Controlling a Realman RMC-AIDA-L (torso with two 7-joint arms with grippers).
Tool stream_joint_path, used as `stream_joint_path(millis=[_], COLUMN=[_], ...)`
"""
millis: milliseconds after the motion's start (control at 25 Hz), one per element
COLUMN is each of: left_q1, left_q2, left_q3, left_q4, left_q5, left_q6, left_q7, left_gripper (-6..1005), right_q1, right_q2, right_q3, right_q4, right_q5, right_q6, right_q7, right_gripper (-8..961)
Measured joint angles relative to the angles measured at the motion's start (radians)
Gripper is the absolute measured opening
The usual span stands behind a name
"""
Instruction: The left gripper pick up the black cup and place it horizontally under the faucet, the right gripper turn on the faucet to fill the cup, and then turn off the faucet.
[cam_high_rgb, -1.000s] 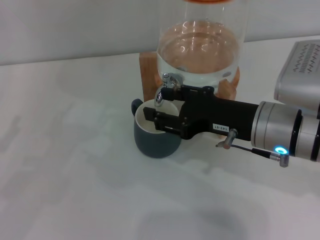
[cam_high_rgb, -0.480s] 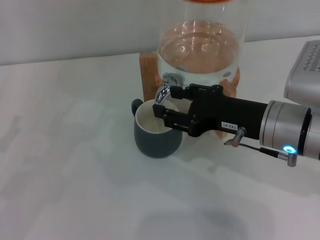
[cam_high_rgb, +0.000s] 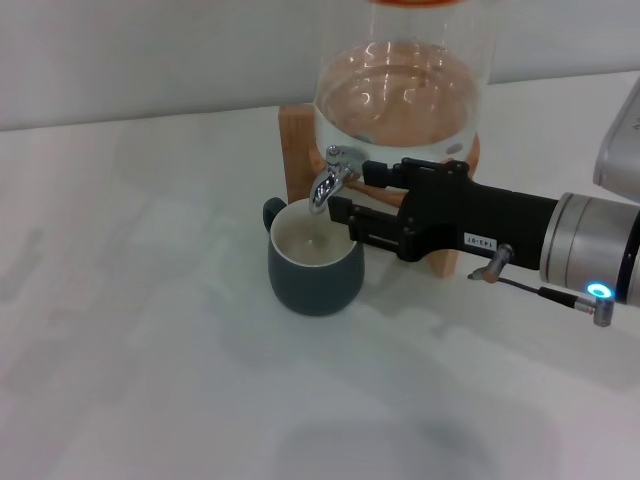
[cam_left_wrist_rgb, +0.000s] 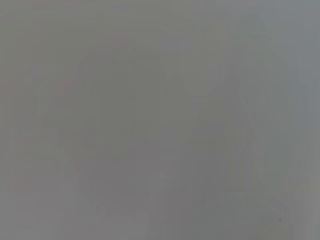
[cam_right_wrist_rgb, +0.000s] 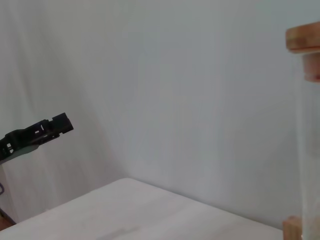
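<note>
The black cup stands upright on the white table, directly below the spout of the faucet, with its small handle turned to the far left. Inside the cream interior there seems to be some water, but how high it stands I cannot tell. The faucet is fixed low on the front of the glass water dispenser, which rests on a wooden stand and holds water. The right gripper comes in from the right side, and its black fingers lie just to the right of the faucet, one near the lever and one lower, beside the cup rim; the jaws are spread a little and pinch nothing. I judge the step in hand is drawing the right gripper back from the faucet, to the right; no clear stream is visible under the spout. To do it well, the upper finger should draw back clear of the little lever, with a slow motion, and the lower finger should stay free of the cup rim so that the cup is not pushed away from under the spout. The left gripper is seen only far away in the right wrist view, raised off the table and parked, with its jaws apparently closed on nothing.
</note>
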Motion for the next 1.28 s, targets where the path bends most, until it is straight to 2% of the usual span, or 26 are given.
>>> stream_joint_path(millis=[400, 720, 1040, 1280], left_q1=[0.001, -0.001, -0.002, 0.002], left_q2=[0.000, 0.000, 0.000, 0.000], left_q3=[0.000, -0.023, -0.023, -0.023], left_q4=[0.000, -0.001, -0.002, -0.009], left_q5=[0.000, 0.005, 0.007, 0.008], left_q6=[0.007, 0.009, 0.008, 0.008], left_q7=[0.000, 0.000, 0.000, -0.001], left_gripper=[824, 824, 824, 824], right_q1=[0.001, 0.006, -0.030, -0.082], right_q2=[0.000, -0.001, -0.001, 0.001], right_q3=[0.008, 0.038, 0.131, 0.316], right_q4=[0.005, -0.013, -0.010, 0.013], right_q5=[0.013, 0.033, 0.089, 0.110], right_q6=[0.012, 0.139, 0.232, 0.335], right_q7=[-0.005, 0.000, -0.006, -0.005], right_gripper=[619, 621, 622, 623])
